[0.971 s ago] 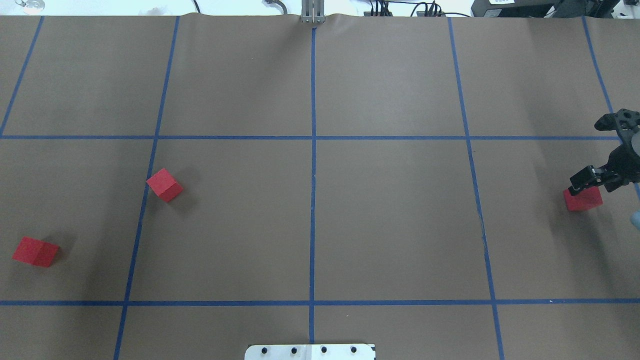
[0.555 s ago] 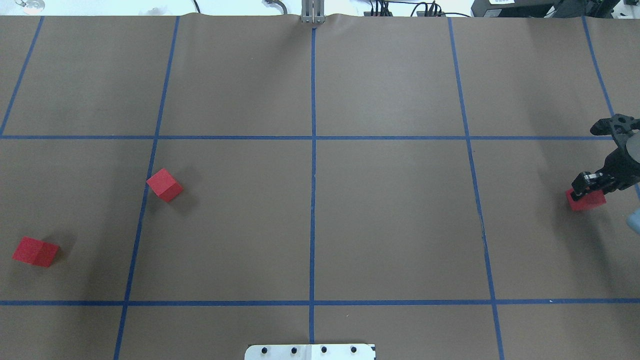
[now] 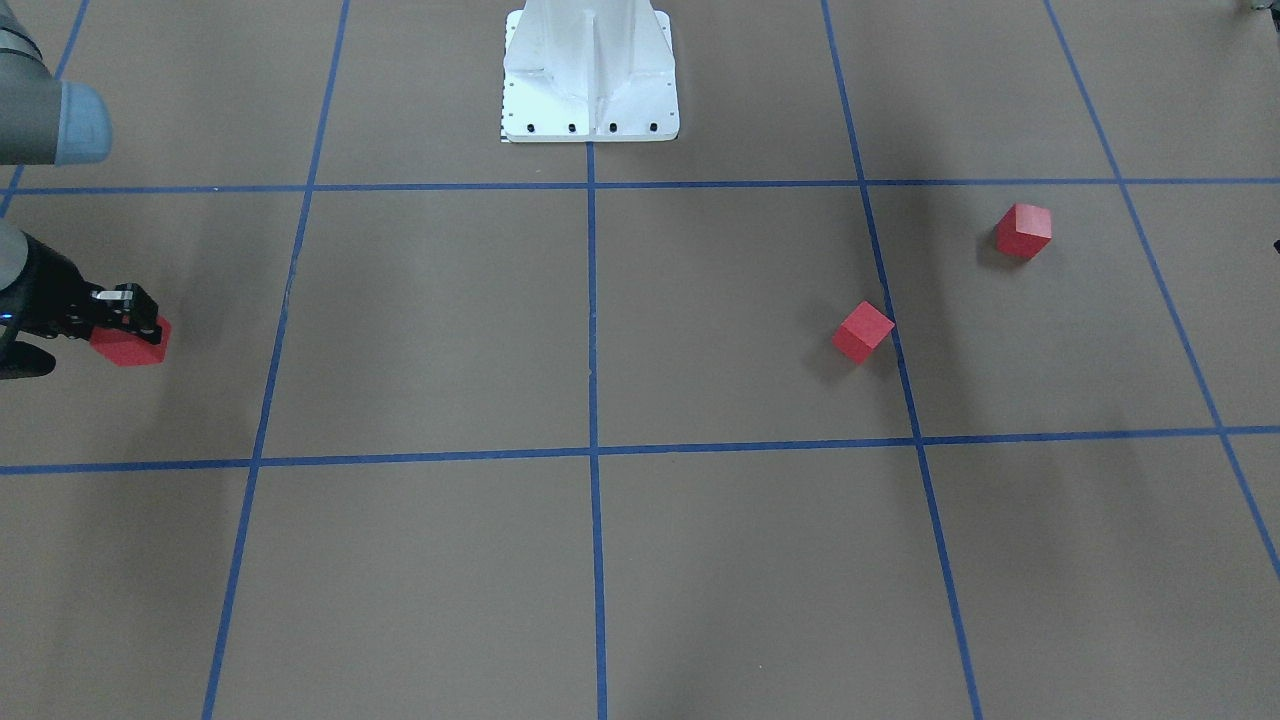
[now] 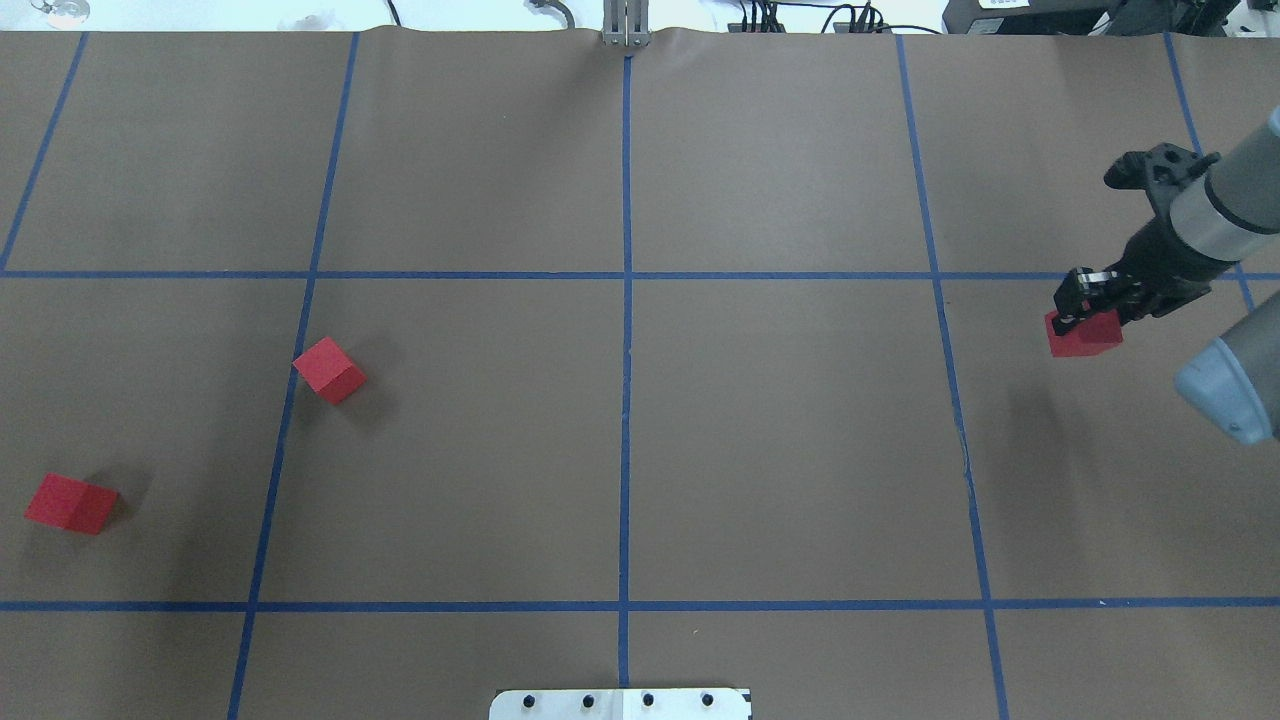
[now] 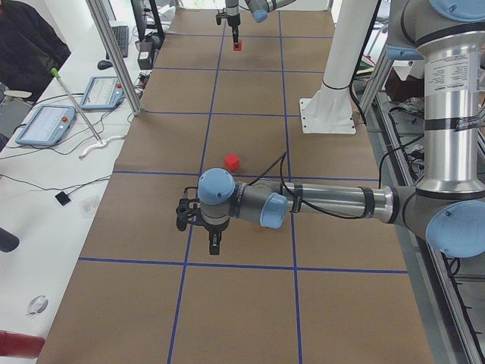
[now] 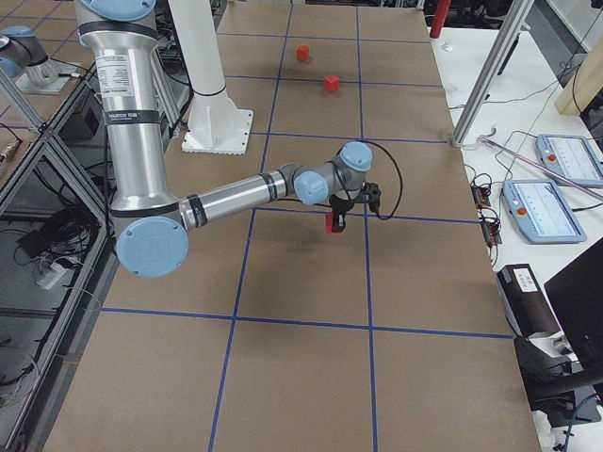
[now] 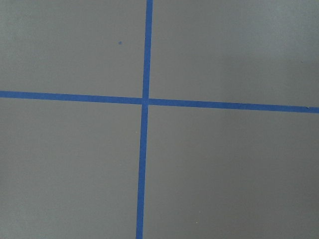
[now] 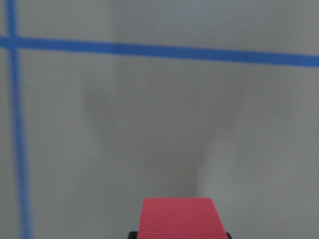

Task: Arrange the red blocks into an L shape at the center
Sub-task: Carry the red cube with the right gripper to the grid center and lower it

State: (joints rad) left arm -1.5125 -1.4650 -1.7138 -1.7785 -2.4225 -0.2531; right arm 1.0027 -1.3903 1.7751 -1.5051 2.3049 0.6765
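One of three small matte red cubes, the held cube, is in hand: right gripper is clamped on its upper part. The cube hangs below the tips, lifted off the brown paper table judging by its offset shadow

Key relation: the centre crossing of the blue tape lines lies well apart from this gripper, off toward the robot's left and a touch further from the base. I read the path between as unobstructed

A cube has no long axis, so only yaw matters; the held one looks roughly square to the grid

Other two sit beyond the crossing from this gripper: nearer loose cube just beside a tape line and yawed to the grid, farther loose cube well past it. Left arm is closer to both

Left gripper shows only in the side view, over bare paper; can't tell if it's parted or closed, and no cube is visible at it
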